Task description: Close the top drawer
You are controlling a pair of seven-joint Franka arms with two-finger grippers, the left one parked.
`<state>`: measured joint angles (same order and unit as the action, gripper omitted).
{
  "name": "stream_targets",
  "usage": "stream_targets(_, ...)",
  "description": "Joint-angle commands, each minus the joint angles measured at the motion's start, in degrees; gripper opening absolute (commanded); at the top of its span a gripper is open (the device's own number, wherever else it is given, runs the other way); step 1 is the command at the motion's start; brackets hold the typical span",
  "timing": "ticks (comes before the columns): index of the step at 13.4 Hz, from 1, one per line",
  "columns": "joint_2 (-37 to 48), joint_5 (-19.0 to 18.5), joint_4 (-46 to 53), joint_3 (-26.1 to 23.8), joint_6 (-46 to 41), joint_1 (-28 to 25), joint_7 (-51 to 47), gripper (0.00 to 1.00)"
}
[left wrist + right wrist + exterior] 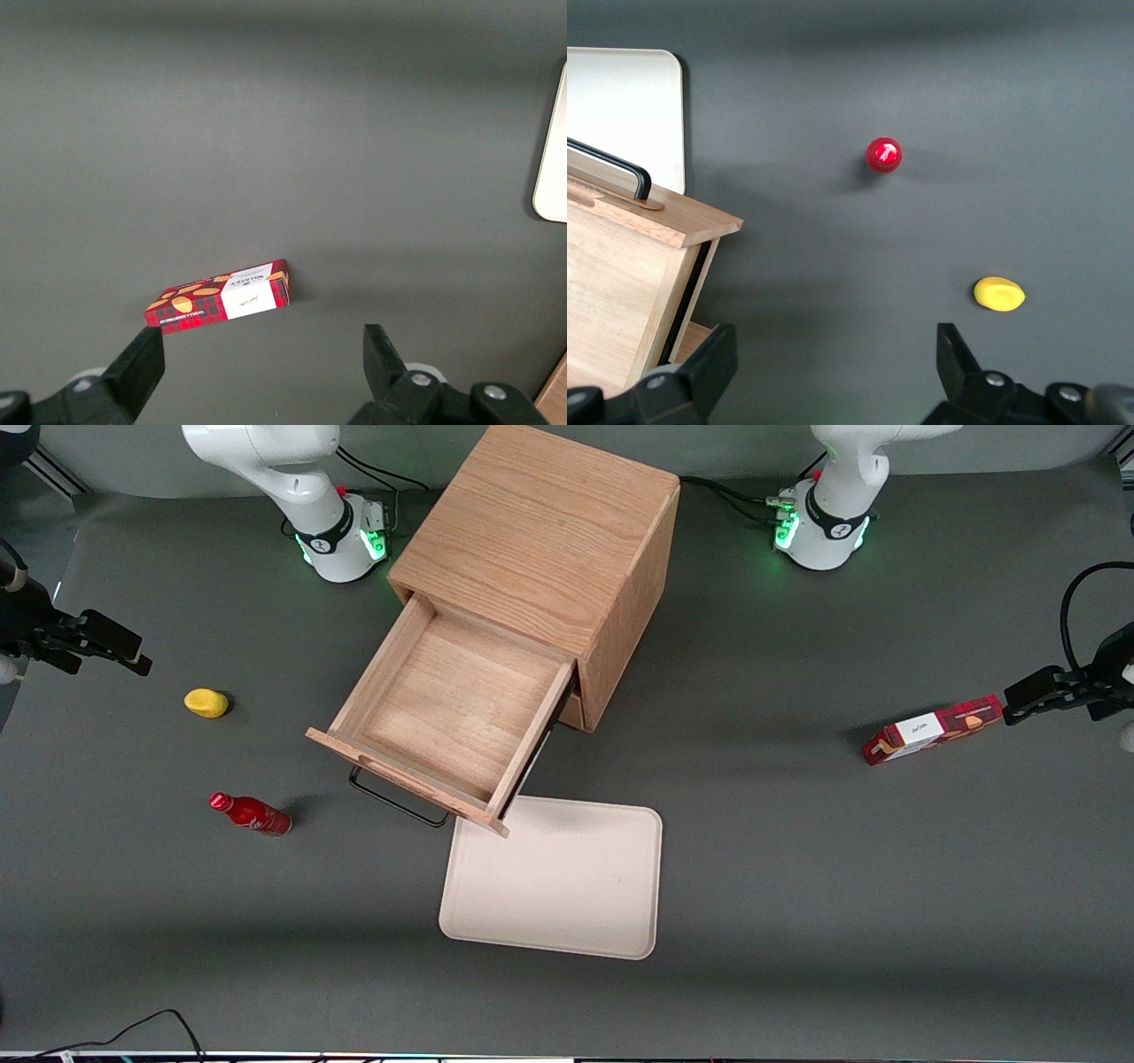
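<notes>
- While the top drawer (447, 708) stands pulled fully out of the one oak cabinet (540, 540), its box shows bare wood inside, and its black wire handle (394, 799) faces the front camera.
- One cream tray (567, 886) lies flat on the grey table (797, 868), nearer the front camera than the cabinet; the drawer's front corner overhangs the tray's edge.
- One yellow object (206, 702) and one red bottle (251, 814) sit toward the working arm's end, well apart from each other; the bottle lies nearer the front camera.
- One red plaid box (932, 731) rests toward the parked arm's end.
- Hanging above the table at the working arm's end, the gripper (115, 646) is well apart from the drawer; in the right wrist view its fingers (961, 363) stand wide apart, holding nothing.
- Only the right wrist view shows the bottle from above its cap, and the drawer's outer side facing the bottle.
- Only the left wrist view shows the box's printed face close up.
</notes>
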<state>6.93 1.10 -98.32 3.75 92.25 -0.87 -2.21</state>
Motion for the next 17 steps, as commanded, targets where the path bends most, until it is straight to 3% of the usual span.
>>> stream_targets(1,0.7,-0.6,-1.0,-0.1,1.1,-0.3,-1.0,1.00)
stream_targets(10,-2.4,0.4,1.6,-0.1,0.8,-0.5,-0.3,1.00)
stream_targets(17,-18.4,0.4,19.7,-3.4,-0.9,-1.9,1.4,1.00)
